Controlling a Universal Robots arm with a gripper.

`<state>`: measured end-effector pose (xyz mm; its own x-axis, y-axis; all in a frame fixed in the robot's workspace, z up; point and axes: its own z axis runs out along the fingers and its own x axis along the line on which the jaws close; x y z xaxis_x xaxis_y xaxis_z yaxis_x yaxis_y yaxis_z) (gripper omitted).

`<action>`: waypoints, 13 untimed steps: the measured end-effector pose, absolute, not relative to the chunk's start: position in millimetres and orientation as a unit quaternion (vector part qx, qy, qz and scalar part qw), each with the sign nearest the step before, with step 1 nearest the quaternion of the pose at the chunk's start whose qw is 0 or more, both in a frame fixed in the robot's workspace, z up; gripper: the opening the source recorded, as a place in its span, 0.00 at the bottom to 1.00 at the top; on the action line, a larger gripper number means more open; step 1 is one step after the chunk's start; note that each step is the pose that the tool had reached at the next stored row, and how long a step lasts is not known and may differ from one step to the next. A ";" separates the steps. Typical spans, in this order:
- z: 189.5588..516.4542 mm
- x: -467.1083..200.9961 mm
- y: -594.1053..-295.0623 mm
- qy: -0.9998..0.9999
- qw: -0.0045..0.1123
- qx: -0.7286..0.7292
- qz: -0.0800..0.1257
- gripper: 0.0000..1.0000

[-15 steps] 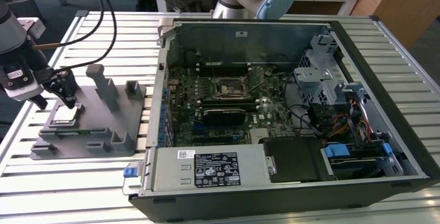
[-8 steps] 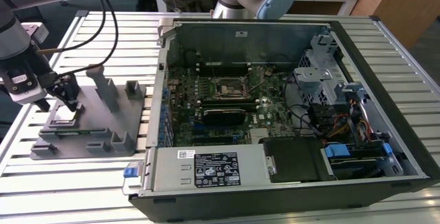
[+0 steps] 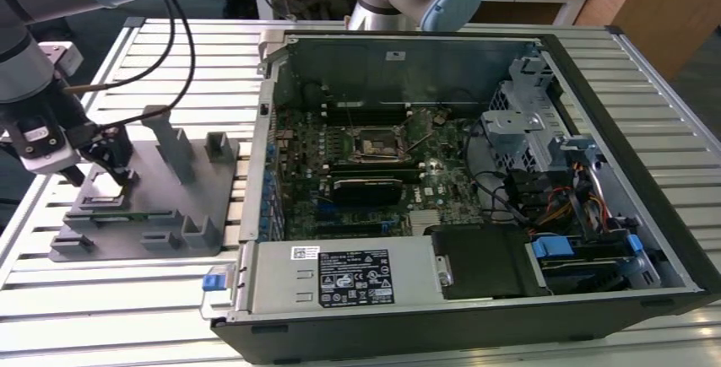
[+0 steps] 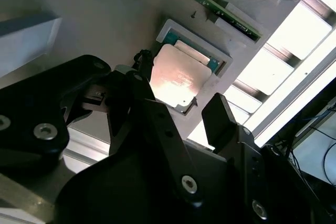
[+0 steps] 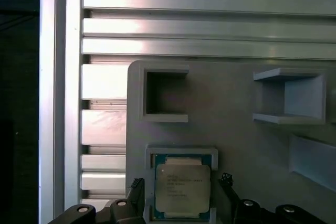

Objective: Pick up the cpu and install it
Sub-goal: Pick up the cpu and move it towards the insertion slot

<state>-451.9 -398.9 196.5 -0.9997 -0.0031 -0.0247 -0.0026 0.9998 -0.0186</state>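
Two fingers (image 5: pixel 138 198) of your end effector (image 3: pixel 104 169) are spread, gripping nothing, straddling the cpu (image 5: pixel 182 187) lying in its fixture (image 5: pixel 236 108) pocket. Close off-centre and you'll likely tilt it or jam it against the pocket wall.

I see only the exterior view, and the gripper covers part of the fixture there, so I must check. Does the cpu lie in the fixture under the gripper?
Observer: Yes. In the first wrist view the cpu lies in a square recess of the grey fixture.
Operator: Does the gripper hold it?
Observer: No. The gripper is open. Its fingers stand on two opposite sides of the recess, apart from the cpu.
Operator: Which face of the cpu is up?
Observer: The silvery metal top, as both wrist views show.
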 end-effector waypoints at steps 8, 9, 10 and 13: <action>191.3 -451.6 -398.9 1.000 0.012 -0.001 -0.014 0.65; 190.5 -451.4 -398.8 1.000 0.012 0.000 -0.014 0.71; 189.8 -451.3 -398.8 1.000 0.012 0.000 -0.014 0.71; 188.6 -451.0 -398.8 1.000 0.012 0.000 -0.014 0.71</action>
